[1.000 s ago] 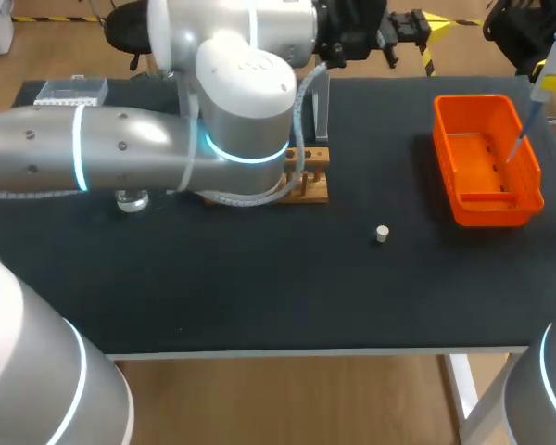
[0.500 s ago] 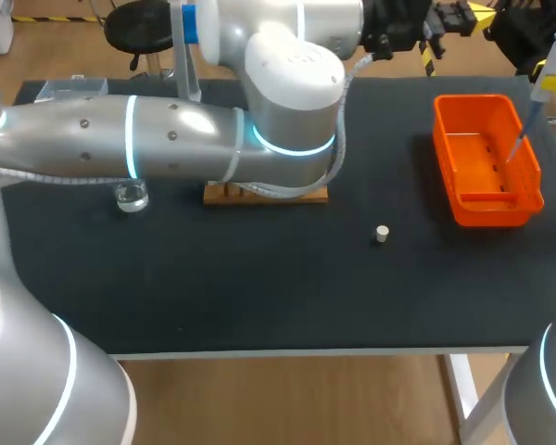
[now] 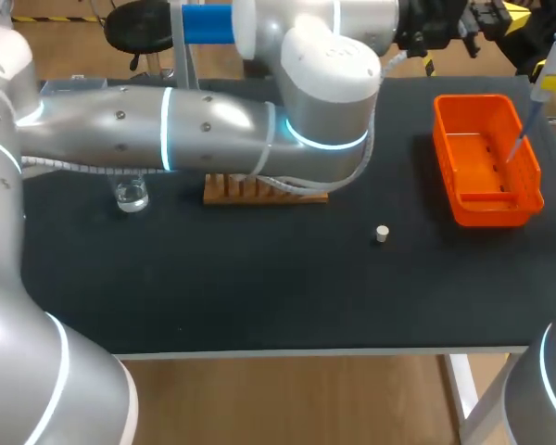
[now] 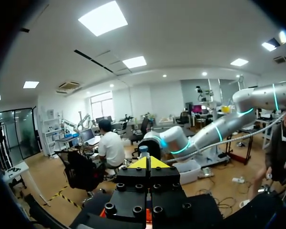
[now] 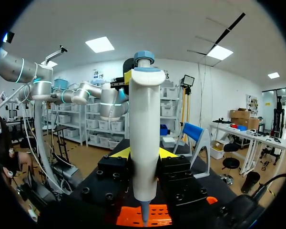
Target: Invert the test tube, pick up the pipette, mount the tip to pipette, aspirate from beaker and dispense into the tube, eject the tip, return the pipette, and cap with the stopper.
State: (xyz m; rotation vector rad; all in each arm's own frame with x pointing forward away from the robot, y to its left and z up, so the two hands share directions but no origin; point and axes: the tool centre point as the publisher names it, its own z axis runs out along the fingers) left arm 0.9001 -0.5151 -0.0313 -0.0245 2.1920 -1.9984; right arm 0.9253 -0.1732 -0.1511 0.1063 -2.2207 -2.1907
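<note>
The table (image 3: 259, 287) has a black top with a pale strip along its front edge. Closest to the front, a small white stopper (image 3: 382, 234) stands alone on the black, well apart from everything else. A bit further back, on the left side, sits a little clear beaker (image 3: 130, 196). Near it, toward the middle, is a wooden rack (image 3: 264, 191). Only the front of the rack shows, because the big gray left arm (image 3: 204, 125) lies across right above it. The tube is hidden from me.

On the right side is an orange bin (image 3: 486, 158). It lies on the black top with its long side running from near to far. The pipette (image 3: 549, 65) hangs above the far right part of the bin, and its thin end points down over the inside of the bin. The right gripper (image 5: 144, 153) holds the pipette upright. Its two fingers pinch the white body from both sides, and the orange bin shows below them.

At the back of the table, on the left, is a clear box (image 3: 69, 86), partly hidden by the left arm. Near it stands a gray stand (image 3: 181, 51) with a blue bar on top.

The left gripper (image 4: 149, 163) is up high, past the far edge of the table. Its yellow tips are pressed flat against each other.
</note>
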